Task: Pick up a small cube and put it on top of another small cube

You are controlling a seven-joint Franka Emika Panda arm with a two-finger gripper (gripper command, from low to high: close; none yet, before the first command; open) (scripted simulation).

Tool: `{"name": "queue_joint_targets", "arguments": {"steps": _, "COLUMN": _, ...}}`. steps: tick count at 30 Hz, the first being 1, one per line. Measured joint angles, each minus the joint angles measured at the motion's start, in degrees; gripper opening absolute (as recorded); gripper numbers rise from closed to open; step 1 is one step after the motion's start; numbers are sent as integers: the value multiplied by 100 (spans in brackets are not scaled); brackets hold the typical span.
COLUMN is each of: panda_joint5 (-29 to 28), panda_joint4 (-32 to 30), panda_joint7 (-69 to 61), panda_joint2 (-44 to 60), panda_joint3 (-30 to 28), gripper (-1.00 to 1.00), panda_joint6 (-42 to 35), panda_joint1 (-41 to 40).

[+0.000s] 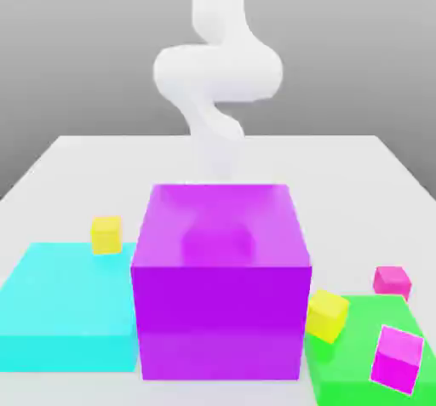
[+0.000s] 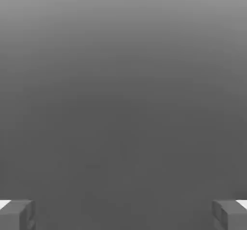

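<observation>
Several small cubes lie on the white table. A yellow cube (image 1: 106,234) sits by the far edge of the cyan slab (image 1: 60,311). Another yellow cube (image 1: 327,315) rests at the far left corner of the green slab (image 1: 358,370). A magenta cube (image 1: 398,359) stands tilted on that green slab, and a pink cube (image 1: 392,281) sits just behind it. In the hand view my gripper (image 2: 123,214) is open, fingertips (image 2: 17,213) far apart with nothing between them. The white arm (image 1: 217,72) comes down behind the big purple block (image 1: 220,311).
The big purple block stands in the middle front, taller than everything else, between the cyan slab at the exterior view's left and the green slab at its right. The white table (image 1: 341,166) stretches behind them.
</observation>
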Motion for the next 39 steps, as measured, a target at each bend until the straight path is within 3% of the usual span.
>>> {"name": "queue_joint_targets", "arguments": {"steps": 16, "panda_joint5": 230, "panda_joint4": -1409, "panda_joint7": -2895, "panda_joint2": 3351, "panda_joint3": 902, "gripper": 0, "panda_joint6": 1868, "panda_joint1": 2255}}
{"name": "queue_joint_targets", "arguments": {"steps": 22, "panda_joint5": -455, "panda_joint4": -1925, "panda_joint7": -3407, "panda_joint2": 4622, "panda_joint3": 1250, "gripper": 0, "panda_joint6": 2561, "panda_joint1": 3014}}
{"name": "queue_joint_targets", "arguments": {"steps": 28, "panda_joint5": -1270, "panda_joint4": -1777, "panda_joint7": -2958, "panda_joint2": 5875, "panda_joint3": 650, "gripper": 0, "panda_joint6": 3488, "panda_joint1": 3537}}
{"name": "queue_joint_targets", "arguments": {"steps": 29, "panda_joint5": -1327, "panda_joint4": -1746, "panda_joint7": -2910, "panda_joint2": 6029, "panda_joint3": 549, "gripper": -100, "panda_joint6": 3613, "panda_joint1": 3626}}
{"name": "queue_joint_targets", "arguments": {"steps": 35, "panda_joint5": -1365, "panda_joint4": -1729, "panda_joint7": -2877, "panda_joint2": 6106, "panda_joint3": 500, "gripper": -100, "panda_joint6": 3670, "panda_joint1": 3670}}
{"name": "queue_joint_targets", "arguments": {"steps": 39, "panda_joint5": -1058, "panda_joint4": -1851, "panda_joint7": -3120, "panda_joint2": 5548, "panda_joint3": 792, "gripper": -100, "panda_joint6": 3229, "panda_joint1": 3448}}
